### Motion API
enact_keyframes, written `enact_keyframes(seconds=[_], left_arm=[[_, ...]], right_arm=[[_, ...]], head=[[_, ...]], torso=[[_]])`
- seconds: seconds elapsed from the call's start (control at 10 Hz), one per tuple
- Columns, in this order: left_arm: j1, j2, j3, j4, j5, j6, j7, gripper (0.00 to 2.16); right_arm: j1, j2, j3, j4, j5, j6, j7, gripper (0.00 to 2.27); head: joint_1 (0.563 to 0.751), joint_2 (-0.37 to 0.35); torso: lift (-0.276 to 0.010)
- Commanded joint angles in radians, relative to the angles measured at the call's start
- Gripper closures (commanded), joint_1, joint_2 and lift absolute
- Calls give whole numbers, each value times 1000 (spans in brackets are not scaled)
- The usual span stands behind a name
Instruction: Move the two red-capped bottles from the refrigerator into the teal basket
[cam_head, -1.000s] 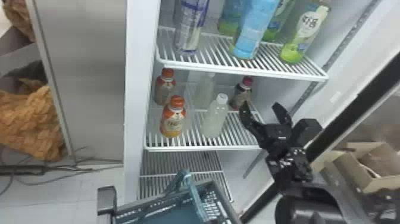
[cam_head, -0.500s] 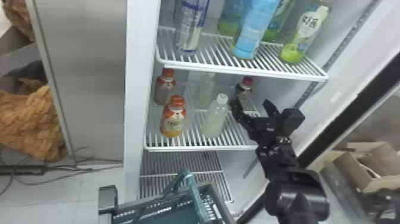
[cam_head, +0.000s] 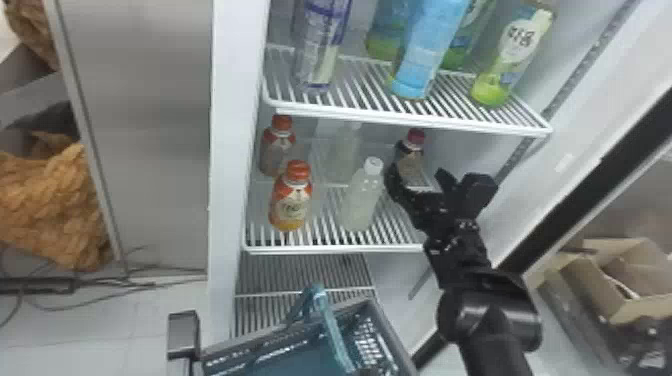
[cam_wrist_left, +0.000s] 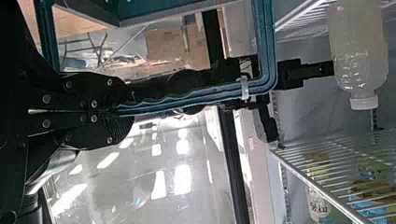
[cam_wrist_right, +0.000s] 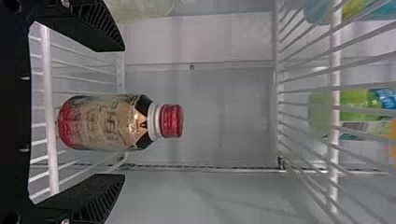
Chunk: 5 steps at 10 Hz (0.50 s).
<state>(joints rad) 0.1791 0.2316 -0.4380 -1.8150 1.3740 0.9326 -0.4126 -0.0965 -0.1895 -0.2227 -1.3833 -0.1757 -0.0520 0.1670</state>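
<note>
In the head view my right gripper (cam_head: 417, 182) reaches over the middle shelf, just in front of a dark-labelled bottle with a red cap (cam_head: 411, 160). The right wrist view has that red-capped bottle (cam_wrist_right: 107, 122) standing between the spread fingers of my right gripper (cam_wrist_right: 123, 112), touched by neither. Two orange-red-capped bottles, a front one (cam_head: 291, 197) and a rear one (cam_head: 278, 146), stand at the shelf's left. The teal basket (cam_head: 285, 350) is low in front of the fridge. My left gripper (cam_wrist_left: 112, 112) is shut on the basket's handle (cam_wrist_left: 196, 96).
White-capped bottles (cam_head: 361, 197) stand between the orange-red-capped ones and my right gripper. Tall bottles (cam_head: 425, 55) occupy the upper shelf (cam_head: 415, 120), whose front edge lies above the right gripper. The fridge door (cam_head: 590, 165) is at the right.
My right gripper has moved left and deeper over the shelf, up to the dark-labelled bottle. The basket has shifted very slightly; the bottles stand as before.
</note>
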Motion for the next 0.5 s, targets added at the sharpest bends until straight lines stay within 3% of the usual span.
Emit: enact_keyframes(seconds=[0.0,0.4], left_arm=[[0,0,3,0,0,0,0,1128],[5,0,9,2,0,0,3,1128]], right_arm=[[-19,-2,1,32,-6,0,-4,39],[-90,-10,43,101,6,3,-35,39]], head=[[695,-350],[695,-350]], torso=[[-228],[-228]])
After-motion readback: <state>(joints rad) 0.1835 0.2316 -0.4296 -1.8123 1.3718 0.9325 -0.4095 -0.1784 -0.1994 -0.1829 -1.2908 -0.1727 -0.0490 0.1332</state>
